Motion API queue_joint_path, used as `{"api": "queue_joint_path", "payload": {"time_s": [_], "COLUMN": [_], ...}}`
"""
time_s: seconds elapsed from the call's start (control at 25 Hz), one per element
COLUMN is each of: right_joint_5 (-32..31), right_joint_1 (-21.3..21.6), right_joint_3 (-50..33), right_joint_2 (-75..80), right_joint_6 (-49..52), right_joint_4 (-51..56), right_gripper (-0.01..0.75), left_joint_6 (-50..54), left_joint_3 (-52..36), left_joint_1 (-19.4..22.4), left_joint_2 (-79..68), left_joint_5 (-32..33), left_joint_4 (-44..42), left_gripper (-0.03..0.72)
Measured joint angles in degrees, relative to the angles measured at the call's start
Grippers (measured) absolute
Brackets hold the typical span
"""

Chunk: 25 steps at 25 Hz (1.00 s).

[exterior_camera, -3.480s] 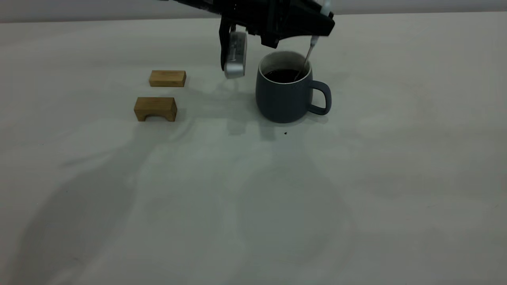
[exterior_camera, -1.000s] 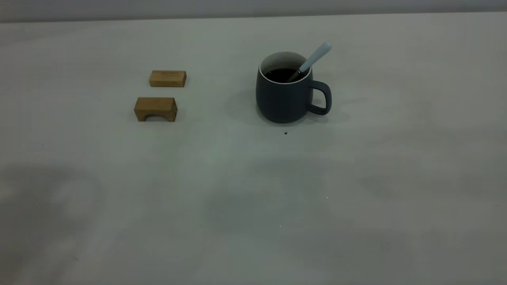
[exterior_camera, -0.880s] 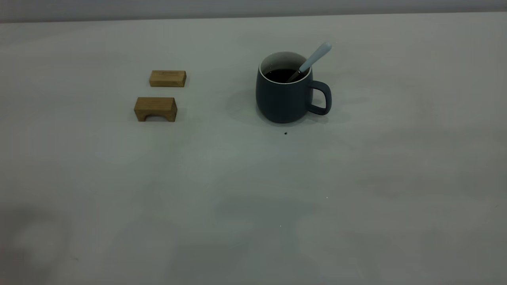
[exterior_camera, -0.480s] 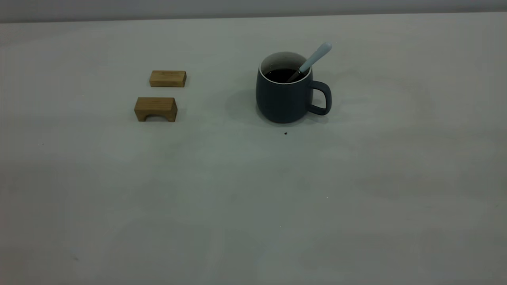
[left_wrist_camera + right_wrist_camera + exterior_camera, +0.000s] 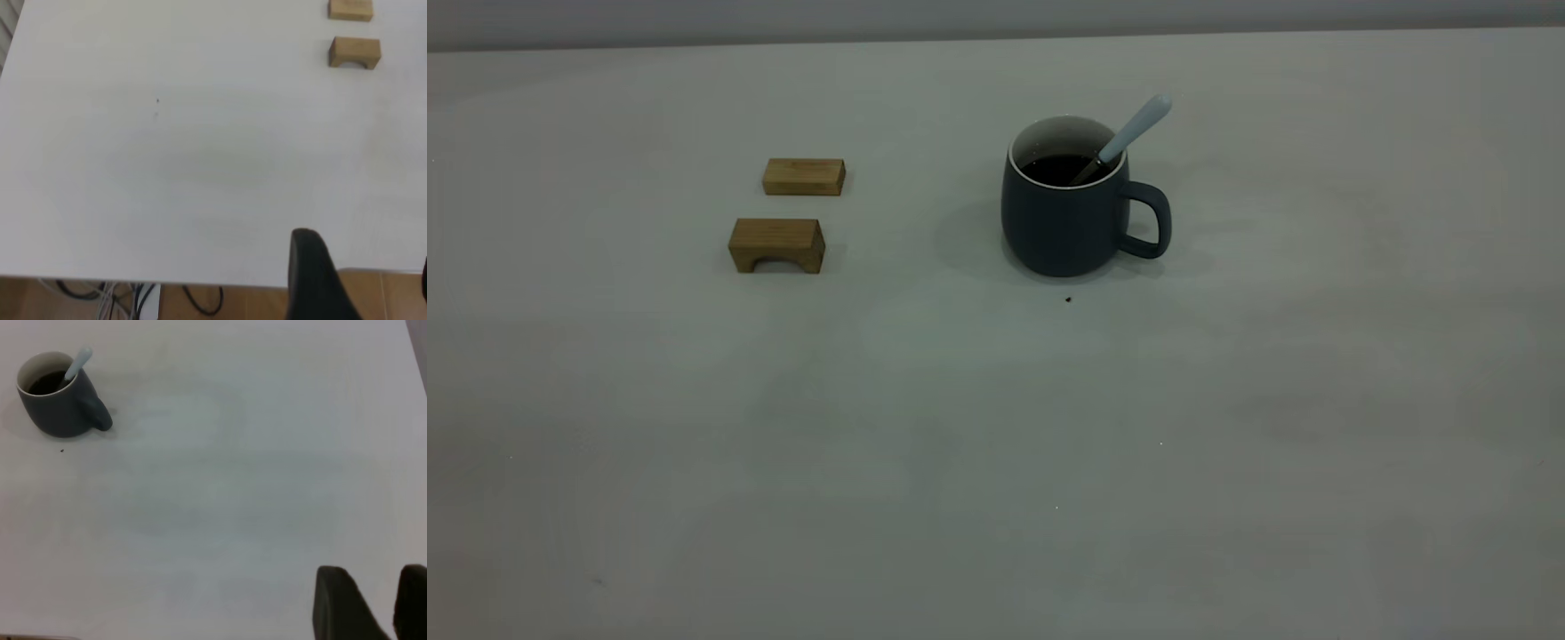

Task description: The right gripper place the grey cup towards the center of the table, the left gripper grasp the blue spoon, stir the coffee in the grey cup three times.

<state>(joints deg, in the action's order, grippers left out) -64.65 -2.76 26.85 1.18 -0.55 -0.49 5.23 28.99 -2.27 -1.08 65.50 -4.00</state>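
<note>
Leaning in the grey cup (image 5: 1063, 222), the blue spoon (image 5: 1136, 130) angled up over its handle side; the left gripper (image 5: 363, 280), fingers spread, and the right gripper (image 5: 377, 603), fingers slightly parted, hung well apart from the cup, neither holding anything.

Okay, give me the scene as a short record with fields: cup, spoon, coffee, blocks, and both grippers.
cup: grey cup upright on the table, handle toward the right arm's side
spoon: blue spoon leaning in the cup, unheld
coffee: coffee dark, inside cup
blocks: two wooden blocks on the left arm's side of the cup
left gripper: left gripper at table edge, holding nothing
right gripper: right gripper far from cup, slightly open
</note>
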Motion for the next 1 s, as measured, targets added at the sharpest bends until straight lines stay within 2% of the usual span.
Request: {"api": "queue_joint_path", "payload": {"time_s": [1.0], "right_joint_5": [0.00], "right_joint_1": [0.00], "right_joint_3": [0.00], "right_joint_2": [0.00], "right_joint_6": [0.00], "right_joint_4": [0.00], "right_gripper": [0.240], "left_joint_6": [-1.75], "left_joint_3": [-1.06], "left_joint_1": [0.00], "left_joint_2": [2.16], "left_joint_5": [-0.30], "left_joint_4": [0.35], "left_gripper": [0.465]}}
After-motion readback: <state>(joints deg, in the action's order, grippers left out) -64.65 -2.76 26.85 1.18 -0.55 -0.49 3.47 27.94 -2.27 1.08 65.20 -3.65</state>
